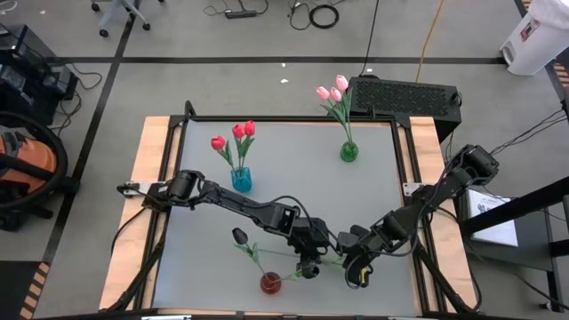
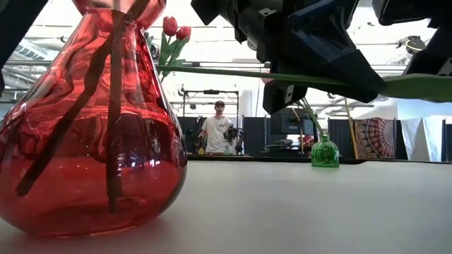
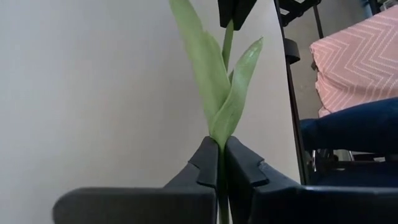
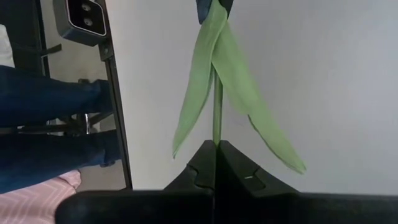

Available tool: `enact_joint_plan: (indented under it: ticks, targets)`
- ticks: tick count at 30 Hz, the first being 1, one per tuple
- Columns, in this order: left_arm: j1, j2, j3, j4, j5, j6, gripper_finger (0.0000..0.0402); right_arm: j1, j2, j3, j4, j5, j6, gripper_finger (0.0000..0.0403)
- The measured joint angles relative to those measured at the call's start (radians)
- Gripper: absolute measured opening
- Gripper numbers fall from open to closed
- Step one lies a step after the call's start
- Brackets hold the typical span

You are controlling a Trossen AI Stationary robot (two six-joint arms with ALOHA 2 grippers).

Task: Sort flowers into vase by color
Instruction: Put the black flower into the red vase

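Both grippers hold one green tulip stem (image 2: 226, 73) level above the table near its near edge, its leaves (image 3: 214, 81) between them; its bud is hidden. My left gripper (image 1: 308, 265) and right gripper (image 1: 354, 263) are both shut on it, just right of the red vase (image 1: 270, 283). Two stems stand in that vase, and one black bud (image 1: 239, 236) shows. The blue vase (image 1: 241, 179) holds three red tulips, and the green vase (image 1: 348, 152) holds three pink ones. My left gripper (image 3: 219, 158) pinches the thin stem (image 3: 220, 148) between its two fingers just below where the leaves branch off. The stem runs straight on from the fingers toward the other gripper, lifted clear of the table. My right gripper (image 4: 216, 152) pinches the same stem (image 4: 216, 138) between its two fingers, on the far side of the leaves from the left gripper. The two grippers face each other along the stem, which lies level and off the table.
A black box (image 1: 404, 96) sits beyond the table's far edge, behind the green vase. The middle of the grey tabletop (image 1: 293, 178) is bare. A person (image 2: 219, 130) stands in the room behind, and a person's legs (image 4: 43, 118) show by the near edge.
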Motion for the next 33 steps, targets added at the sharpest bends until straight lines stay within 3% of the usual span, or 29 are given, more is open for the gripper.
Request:
enact_joint_plan:
  ticks: [9, 23, 33]
  targets:
    - [0.000, 0.000, 0.000, -0.004, 0.000, 0.005, 0.0010, 0.000, 0.000, 0.000, 0.012, 0.000, -0.002, 0.0010]
    - [0.003, -0.002, 0.001, -0.038, -0.014, -0.001, 0.0010, -0.002, -0.026, 0.000, 0.016, 0.024, 0.005, 0.0137]
    - [0.003, -0.048, 0.001, -0.064, -0.090, 0.000, 0.0009, -0.005, -0.129, 0.000, 0.017, 0.023, 0.012, 0.0162]
